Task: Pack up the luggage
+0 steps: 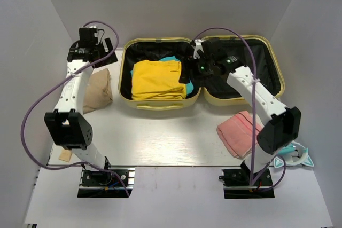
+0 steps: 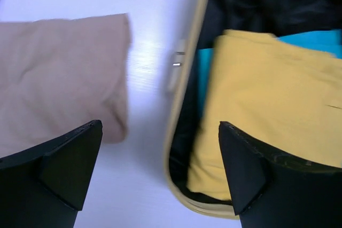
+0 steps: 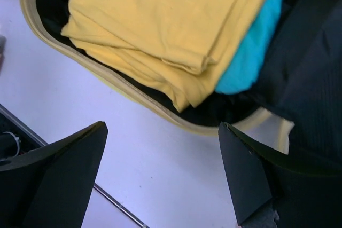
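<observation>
While the luggage (image 1: 158,103) lies open at upper centre on the desk (image 1: 160,142), my left hand (image 2: 160,127) and right hand (image 3: 163,126) gape wide, empty, the left presumably ready for the tan cloth left of the luggage.

Smooth luggage (image 1: 160,104) shell, probably plastic

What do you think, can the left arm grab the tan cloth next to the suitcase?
Probably yes. The left hand is open and hangs over the edge of the tan cloth, which lies on the table beside the luggage. Nothing sits on the cloth or between it and the hand.
</observation>
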{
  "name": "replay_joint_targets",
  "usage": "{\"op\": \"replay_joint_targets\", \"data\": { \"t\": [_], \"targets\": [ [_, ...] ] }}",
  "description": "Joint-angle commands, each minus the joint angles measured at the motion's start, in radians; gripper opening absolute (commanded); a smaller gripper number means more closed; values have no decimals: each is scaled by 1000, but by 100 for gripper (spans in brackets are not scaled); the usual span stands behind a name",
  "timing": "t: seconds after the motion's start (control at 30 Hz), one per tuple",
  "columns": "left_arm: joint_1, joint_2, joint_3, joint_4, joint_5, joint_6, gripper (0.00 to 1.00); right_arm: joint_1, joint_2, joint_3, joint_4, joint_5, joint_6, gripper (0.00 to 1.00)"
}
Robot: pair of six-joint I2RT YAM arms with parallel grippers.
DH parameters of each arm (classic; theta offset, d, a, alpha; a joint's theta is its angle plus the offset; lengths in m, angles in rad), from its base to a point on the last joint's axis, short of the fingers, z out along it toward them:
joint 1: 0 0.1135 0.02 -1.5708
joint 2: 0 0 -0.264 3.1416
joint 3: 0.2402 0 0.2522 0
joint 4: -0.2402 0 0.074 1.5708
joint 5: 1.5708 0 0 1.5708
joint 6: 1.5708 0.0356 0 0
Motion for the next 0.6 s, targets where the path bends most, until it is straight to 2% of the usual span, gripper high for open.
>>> {"op": "replay_joint_targets", "data": {
  "t": [0.0,0.03,0.07,0.13,0.23,0.4,0.57],
  "targets": [
    [32,96,1,-108,-52,83,99,-18,-102,-70,-28,98,6,90],
    [32,151,8,-98,-49,89,99,-18,-125,-98,-33,183,5,90],
    [59,166,16,-83,-38,113,99,-19,-195,-131,-48,204,8,90],
    [62,215,28,-69,-24,117,99,-34,-243,-202,-60,400,22,90],
    [72,297,79,-58,-9,124,99,-56,-373,-286,-79,534,28,90],
    [79,413,108,-34,-65,132,99,-85,-485,-362,-142,620,28,90],
    [92,501,140,-51,-118,126,99,-119,-498,-374,-160,635,23,90]
  ]
}}
